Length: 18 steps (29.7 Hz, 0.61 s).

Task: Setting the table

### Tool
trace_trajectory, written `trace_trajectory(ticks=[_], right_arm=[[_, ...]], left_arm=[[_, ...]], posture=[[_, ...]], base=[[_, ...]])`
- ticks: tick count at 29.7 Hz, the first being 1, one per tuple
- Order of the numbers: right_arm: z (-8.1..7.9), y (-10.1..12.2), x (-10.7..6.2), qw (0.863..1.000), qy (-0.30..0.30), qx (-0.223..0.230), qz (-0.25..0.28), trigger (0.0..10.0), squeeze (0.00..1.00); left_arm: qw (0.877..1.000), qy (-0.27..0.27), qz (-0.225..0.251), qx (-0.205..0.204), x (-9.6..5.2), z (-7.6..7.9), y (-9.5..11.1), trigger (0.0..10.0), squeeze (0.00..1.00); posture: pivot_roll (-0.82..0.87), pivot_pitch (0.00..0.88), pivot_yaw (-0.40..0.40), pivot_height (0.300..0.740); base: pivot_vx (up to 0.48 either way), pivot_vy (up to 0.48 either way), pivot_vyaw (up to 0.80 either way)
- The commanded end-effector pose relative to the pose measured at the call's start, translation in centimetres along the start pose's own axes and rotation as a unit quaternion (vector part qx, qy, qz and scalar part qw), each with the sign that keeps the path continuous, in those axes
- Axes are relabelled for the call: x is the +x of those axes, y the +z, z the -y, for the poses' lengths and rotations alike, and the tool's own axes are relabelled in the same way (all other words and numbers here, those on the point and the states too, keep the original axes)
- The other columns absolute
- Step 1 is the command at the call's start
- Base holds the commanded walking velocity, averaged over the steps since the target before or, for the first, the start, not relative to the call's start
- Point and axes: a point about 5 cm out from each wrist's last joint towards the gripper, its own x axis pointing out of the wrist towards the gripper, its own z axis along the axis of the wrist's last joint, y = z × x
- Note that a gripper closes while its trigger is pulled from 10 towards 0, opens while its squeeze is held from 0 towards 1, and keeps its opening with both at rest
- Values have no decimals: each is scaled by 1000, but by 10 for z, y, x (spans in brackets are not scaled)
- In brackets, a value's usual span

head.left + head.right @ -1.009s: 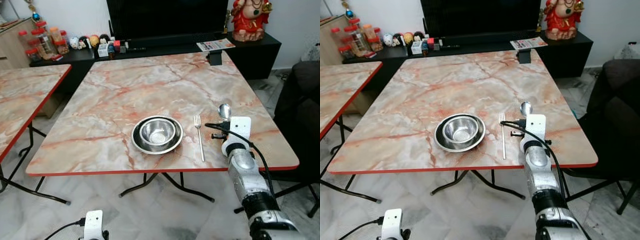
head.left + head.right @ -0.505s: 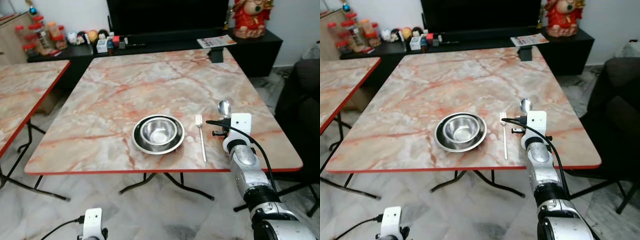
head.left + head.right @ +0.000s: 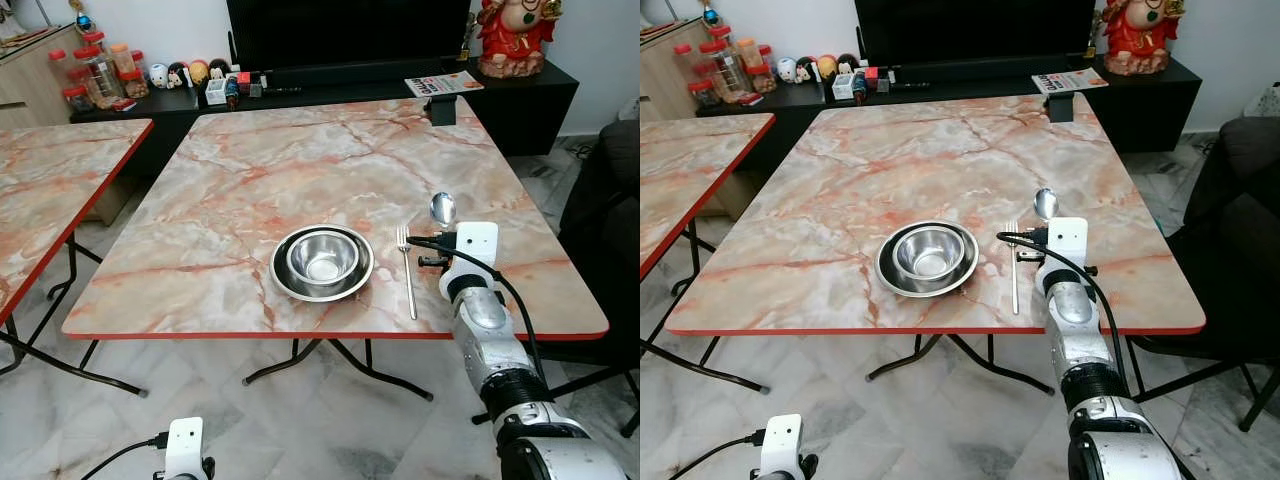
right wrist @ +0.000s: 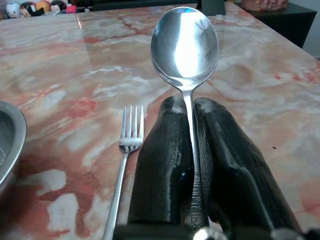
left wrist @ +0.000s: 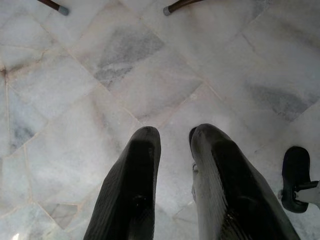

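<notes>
Far left, our left gripper (image 5: 172,165) hangs idle above the marble floor (image 5: 75,75), its jaws nearly together and holding nothing. Beside it stands a second marble-topped table (image 3: 60,190), bare where we can see it. On the main bench (image 3: 300,160), near the front edge, one steel plate (image 3: 285,282) carries one steel bowl (image 3: 322,258) nested in its centre. Just right of the plate lies one fork (image 3: 408,275), flat on the marble, its long axis running front to back with the tines pointing away from us. Right of the fork, our right gripper (image 4: 192,107) hovers over the bench with its jaws clamped on the handle of one spoon (image 4: 185,42); the spoon's bowl sticks out past the fingertips, pointing away from us toward the far side, so its long axis runs nearly parallel to the fork. The spoon sits just beside the fork, on the side away from the plate, and we judge it is held slightly above the marble, not resting on it. The coming move, as we read it, turns on lowering the spoon straight down to lie alongside the fork without touching it. The right arm is the only one near; the count stands at one plate, one bowl, one fork, one spoon
</notes>
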Motion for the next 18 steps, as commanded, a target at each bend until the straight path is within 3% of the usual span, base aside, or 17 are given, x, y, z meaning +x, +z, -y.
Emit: trace_trajectory(ticks=[1, 18], right_arm=[[-3, 1, 1, 1000, -1, 9, 2, 10000, 0], [-4, 2, 1, 1000, -7, 17, 4, 10000, 0]], left_arm=[[1000, 6, 4, 0, 0, -5, 4, 10000, 0], [1000, 5, 5, 1, 0, -6, 4, 10000, 0]], posture=[[-230, 0, 106, 740], [-231, 0, 108, 740]], base=[[277, 0, 0], [319, 0, 0]])
